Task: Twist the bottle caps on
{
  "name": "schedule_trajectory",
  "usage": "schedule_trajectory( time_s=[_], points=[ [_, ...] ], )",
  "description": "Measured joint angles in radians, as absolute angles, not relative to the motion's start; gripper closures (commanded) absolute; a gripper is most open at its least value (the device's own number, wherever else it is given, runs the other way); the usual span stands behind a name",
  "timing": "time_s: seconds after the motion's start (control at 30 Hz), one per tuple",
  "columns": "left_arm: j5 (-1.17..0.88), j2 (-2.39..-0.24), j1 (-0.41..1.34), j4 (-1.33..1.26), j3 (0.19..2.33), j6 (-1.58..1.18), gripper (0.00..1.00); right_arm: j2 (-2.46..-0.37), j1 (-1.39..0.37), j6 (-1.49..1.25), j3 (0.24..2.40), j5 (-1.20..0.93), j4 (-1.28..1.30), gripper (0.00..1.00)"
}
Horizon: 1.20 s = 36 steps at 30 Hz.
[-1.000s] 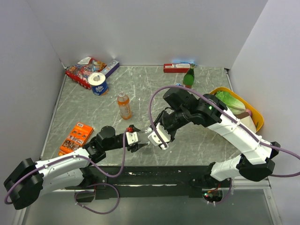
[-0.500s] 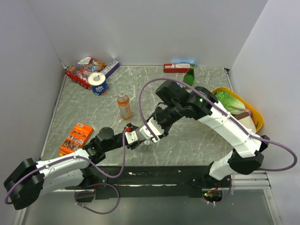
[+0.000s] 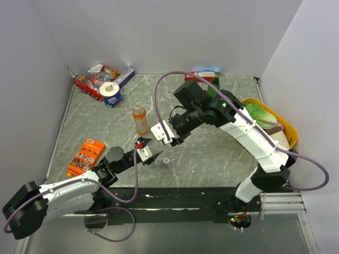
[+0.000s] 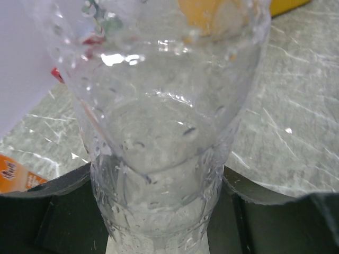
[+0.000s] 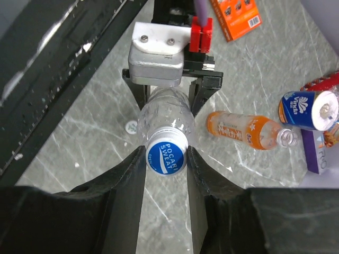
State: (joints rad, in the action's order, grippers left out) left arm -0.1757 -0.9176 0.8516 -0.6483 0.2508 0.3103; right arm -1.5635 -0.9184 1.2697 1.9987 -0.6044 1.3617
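I have my left gripper (image 5: 168,100) pinching the body of a clear plastic bottle (image 5: 163,120), which hangs between my two arms. My right gripper (image 5: 165,159) is clamped on the round blue plastic cap (image 5: 165,156) sitting on its neck. A small white plastic cap (image 3: 166,160) lies on the grey marble table (image 3: 217,153) nearby. The small orange drink bottle (image 3: 140,119) stands uncapped, well apart.
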Motion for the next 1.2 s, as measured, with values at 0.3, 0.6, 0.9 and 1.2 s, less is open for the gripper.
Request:
schedule_trajectory(
  time_s=[0.3, 0.6, 0.9, 1.2],
  points=[
    [-0.159, -0.917, 0.852, -0.695, 0.25, 0.312, 0.99, -1.575, -0.899, 1.2, 2.029, -0.669, 1.349, 0.72],
    [-0.087, -0.947, 0.855, -0.733, 0.25, 0.324, 0.99, -1.588, -0.888, 1.126, 2.036, -0.66, 1.333, 0.74],
    [0.023, -0.982, 0.86, -0.728, 0.259, 0.297, 0.99, -1.606, -0.877, 0.8, 2.019, -0.553, 1.233, 0.76],
    [0.121, -1.019, 0.86, -0.711, 0.313, 0.199, 0.99, -1.67, -0.865, 0.462, 2.108, -0.485, 1.159, 0.77]
  ],
)
